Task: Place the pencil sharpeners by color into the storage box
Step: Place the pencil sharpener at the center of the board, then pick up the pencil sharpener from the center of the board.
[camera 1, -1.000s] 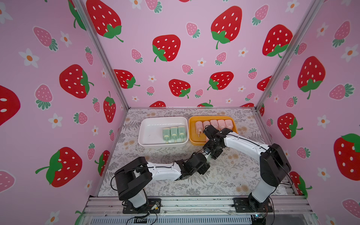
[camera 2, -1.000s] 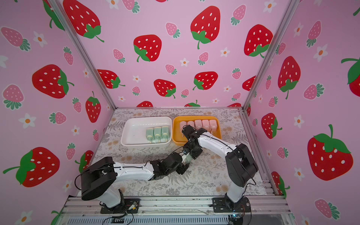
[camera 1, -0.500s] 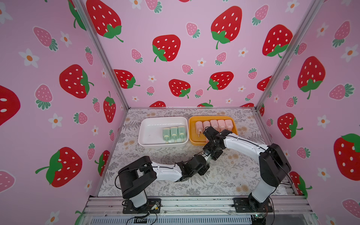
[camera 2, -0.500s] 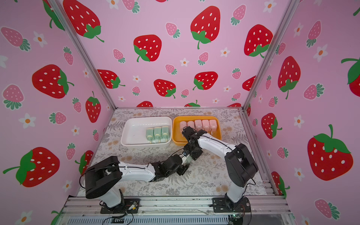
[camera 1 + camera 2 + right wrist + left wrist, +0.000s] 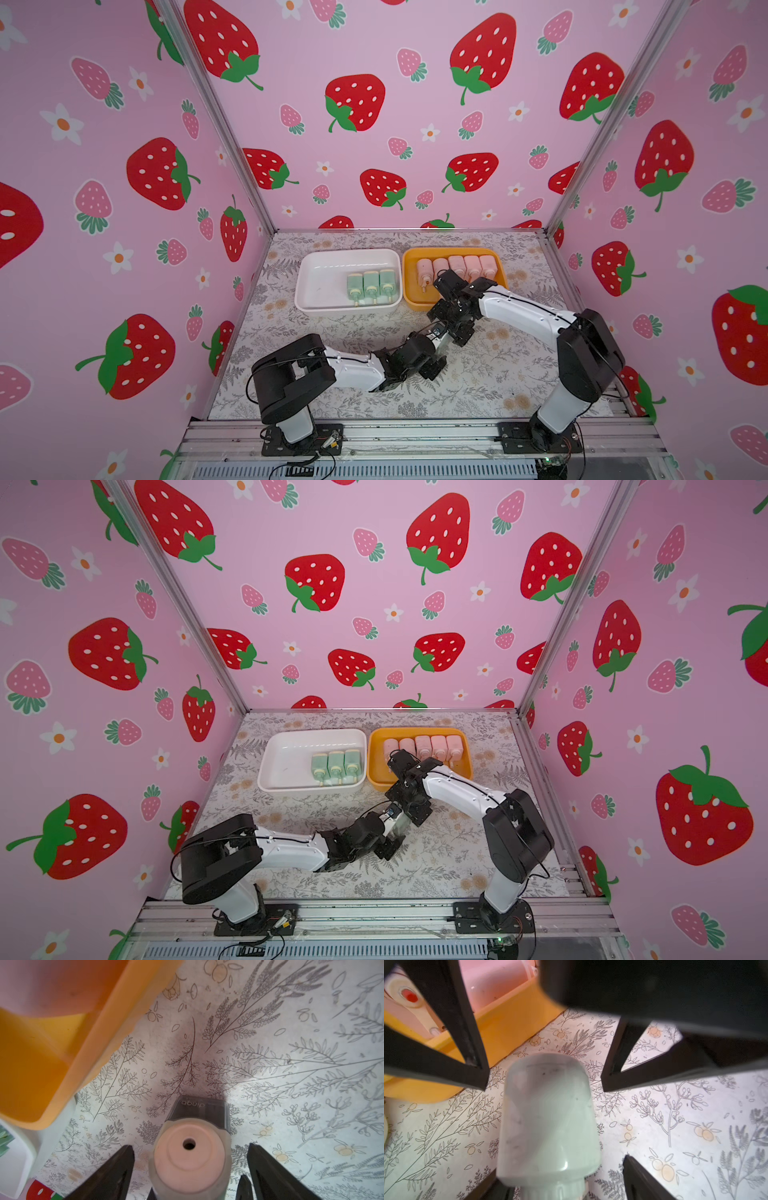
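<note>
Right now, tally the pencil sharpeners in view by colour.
Pale pink plastic pencil sharpeners: 6, all in the orange tray.
Mint green plastic pencil sharpeners: 4, 3 in the white tray, 1 outside it.
Total: 10 in view; the right arm covers part of the orange tray.

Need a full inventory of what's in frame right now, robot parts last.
single mint green plastic pencil sharpener: 1, pale green, between the two grippers, in front of the orange tray
mint green sharpeners: 3, green with cream necks, side by side in the white tray, at the end nearest the orange tray
pale pink sharpeners: 6 visible, pink, 5 in a row and 1 in front of them in the orange tray, partly covered by the right arm
white rectangular plastic tray: 1, white, back of table
orange rectangular plastic tray: 1, orange, beside the white one
floral table cover: 1, pale grey print
strawberry-print walls: 3, pink
left gripper: 1, black, at the single sharpener's neck end, grip unclear
right gripper: 1, black, open, straddling that sharpener
</note>
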You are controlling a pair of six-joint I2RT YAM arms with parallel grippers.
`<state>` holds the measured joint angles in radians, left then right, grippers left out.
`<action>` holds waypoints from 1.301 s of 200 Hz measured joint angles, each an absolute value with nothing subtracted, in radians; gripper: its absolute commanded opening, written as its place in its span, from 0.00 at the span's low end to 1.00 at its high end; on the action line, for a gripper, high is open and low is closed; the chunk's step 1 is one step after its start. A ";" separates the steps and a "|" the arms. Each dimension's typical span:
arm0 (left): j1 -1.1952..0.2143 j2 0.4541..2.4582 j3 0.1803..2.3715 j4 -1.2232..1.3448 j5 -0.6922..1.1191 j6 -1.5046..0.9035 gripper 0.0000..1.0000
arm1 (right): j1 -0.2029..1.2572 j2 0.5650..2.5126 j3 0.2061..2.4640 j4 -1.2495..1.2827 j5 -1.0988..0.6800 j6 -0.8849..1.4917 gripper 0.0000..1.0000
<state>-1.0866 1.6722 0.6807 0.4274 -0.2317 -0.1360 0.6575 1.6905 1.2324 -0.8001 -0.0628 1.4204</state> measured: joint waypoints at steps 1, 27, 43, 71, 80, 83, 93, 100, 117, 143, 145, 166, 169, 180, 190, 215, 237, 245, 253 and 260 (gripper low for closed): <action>-1.087 1.672 0.681 0.427 -0.232 -0.136 0.86 | 0.657 1.689 1.232 -0.801 -0.062 1.420 0.91; -1.086 1.662 0.685 0.389 -0.236 -0.152 0.89 | 0.653 1.660 1.232 -0.802 -0.052 1.409 1.00; -1.085 1.660 0.706 0.350 -0.237 -0.162 0.90 | 0.643 1.642 1.232 -0.810 -0.041 1.393 1.00; -1.085 1.660 0.767 0.290 -0.253 -0.180 0.90 | 0.615 1.578 1.220 -0.834 0.017 1.351 1.00; -1.085 1.661 0.788 0.269 -0.257 -0.183 0.89 | 0.606 1.548 1.210 -0.840 0.041 1.340 1.00; -1.085 1.661 0.792 0.264 -0.258 -0.183 0.89 | 0.604 1.537 1.206 -0.841 0.049 1.333 1.00; -1.085 1.663 0.814 0.245 -0.262 -0.184 0.89 | 0.595 1.495 1.192 -0.846 0.079 1.320 1.00; -1.085 1.665 0.826 0.233 -0.262 -0.185 0.88 | 0.589 1.463 1.180 -0.848 0.101 1.309 1.00; -1.084 1.677 0.860 0.201 -0.262 -0.187 0.86 | 0.577 1.391 1.158 -0.857 0.159 1.273 1.00; -1.084 1.704 0.911 0.152 -0.263 -0.187 0.78 | 0.565 1.307 1.130 -0.864 0.242 1.223 1.00; -1.084 1.707 0.915 0.150 -0.264 -0.187 0.78 | 0.564 1.303 1.128 -0.864 0.245 1.221 1.00; -1.081 1.735 0.947 0.126 -0.270 -0.185 0.73 | 0.553 1.249 1.088 -0.864 0.289 1.197 1.00; -1.080 1.739 0.951 0.122 -0.270 -0.184 0.72 | 0.552 1.243 1.083 -0.865 0.292 1.193 1.00; -1.078 1.750 0.959 0.108 -0.269 -0.184 0.69 | 0.545 1.224 1.067 -0.867 0.305 1.179 1.00; -1.076 1.757 0.962 0.096 -0.270 -0.183 0.65 | 0.541 1.212 1.060 -0.868 0.316 1.163 1.00; -1.075 1.763 0.979 0.062 -0.267 -0.184 0.49 | 0.537 1.180 1.052 -0.859 0.331 1.111 1.00; -1.075 1.763 0.986 0.045 -0.270 -0.187 0.37 | 0.537 1.141 1.033 -0.830 0.332 1.052 1.00; -1.075 1.763 0.986 0.044 -0.270 -0.188 0.25 | 0.538 1.127 1.025 -0.815 0.331 1.021 1.00; -1.075 1.761 0.986 0.042 -0.270 -0.188 0.10 | 0.537 1.117 1.019 -0.801 0.331 0.991 1.00; -1.075 1.758 0.986 0.038 -0.270 -0.189 0.00 | 0.537 1.111 1.016 -0.789 0.329 0.964 1.00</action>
